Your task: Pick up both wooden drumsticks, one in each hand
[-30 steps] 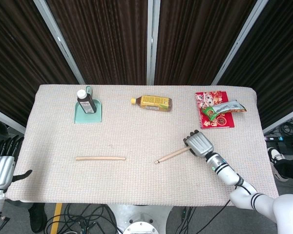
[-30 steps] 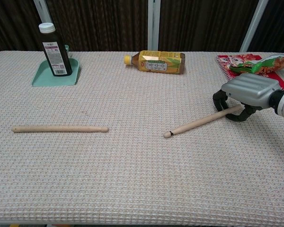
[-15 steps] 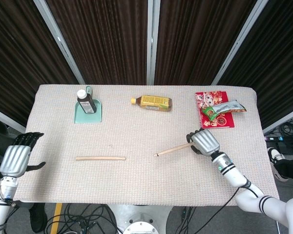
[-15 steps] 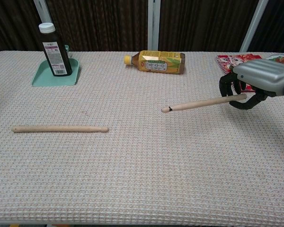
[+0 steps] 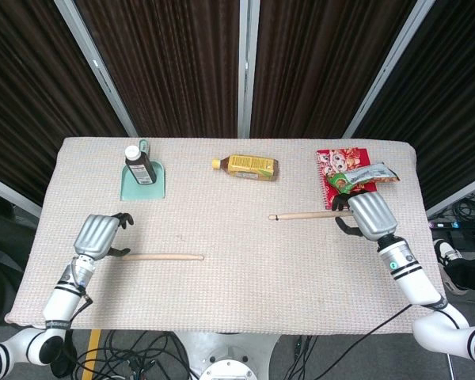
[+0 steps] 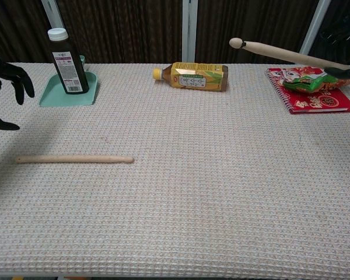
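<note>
One wooden drumstick [image 5: 165, 256] [image 6: 74, 158] lies flat on the woven mat, left of the middle. My left hand [image 5: 99, 234] [image 6: 1, 87] hovers over its butt end with fingers spread and holds nothing. The other drumstick [image 5: 305, 215] [image 6: 286, 55] is lifted clear of the table, its tip pointing left. My right hand [image 5: 366, 215] grips its butt end; in the chest view only the fingers [image 6: 344, 39] show at the right edge.
A dark bottle [image 5: 138, 165] stands on a green tray [image 5: 134, 188] at the back left. A yellow bottle [image 5: 248, 166] lies at the back middle. A red notebook [image 5: 342, 180] with a snack packet [image 5: 364, 175] sits at the back right.
My right hand has risen and moved right with its drumstick, now high above the table. My left hand has come in from the table's left edge to above the lying drumstick's end.
</note>
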`<state>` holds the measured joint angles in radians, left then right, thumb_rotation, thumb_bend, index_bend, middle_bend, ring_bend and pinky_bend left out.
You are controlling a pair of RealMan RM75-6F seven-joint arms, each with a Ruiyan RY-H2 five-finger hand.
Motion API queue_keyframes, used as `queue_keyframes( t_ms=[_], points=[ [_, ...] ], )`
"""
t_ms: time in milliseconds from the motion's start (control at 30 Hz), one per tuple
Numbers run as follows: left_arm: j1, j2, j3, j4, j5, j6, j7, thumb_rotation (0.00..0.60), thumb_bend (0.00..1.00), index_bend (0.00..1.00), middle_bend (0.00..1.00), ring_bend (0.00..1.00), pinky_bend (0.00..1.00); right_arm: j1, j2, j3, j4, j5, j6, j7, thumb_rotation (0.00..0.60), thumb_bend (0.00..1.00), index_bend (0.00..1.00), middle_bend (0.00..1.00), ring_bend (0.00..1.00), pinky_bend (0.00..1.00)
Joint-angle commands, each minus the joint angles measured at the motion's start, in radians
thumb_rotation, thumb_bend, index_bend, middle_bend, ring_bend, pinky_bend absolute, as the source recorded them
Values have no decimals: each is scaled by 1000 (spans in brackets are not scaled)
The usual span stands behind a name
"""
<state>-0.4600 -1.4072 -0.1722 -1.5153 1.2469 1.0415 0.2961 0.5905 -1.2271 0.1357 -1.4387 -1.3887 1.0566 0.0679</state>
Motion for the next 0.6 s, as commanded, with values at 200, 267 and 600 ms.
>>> queue_keyframes(
  t_ms=[200, 267, 600],
  points=[
    [-3, -111, 59, 14, -73, 30, 150, 600, 163, 437, 497, 778, 830, -18, 28, 2, -25, 32, -16, -19, 600, 421, 775, 682, 494, 461],
    [4, -123, 66, 25, -82, 43, 161, 600, 171, 443, 498, 778, 830, -18, 27, 0, -20, 34, -23, -21, 600, 421, 774, 682, 494, 461],
    [-3, -179, 76, 91, -138, 37, 212, 600, 276, 470, 510, 789, 841, -13, -1, -6, 14, 35, -48, -12, 600, 421, 765, 681, 494, 461]
  ],
)
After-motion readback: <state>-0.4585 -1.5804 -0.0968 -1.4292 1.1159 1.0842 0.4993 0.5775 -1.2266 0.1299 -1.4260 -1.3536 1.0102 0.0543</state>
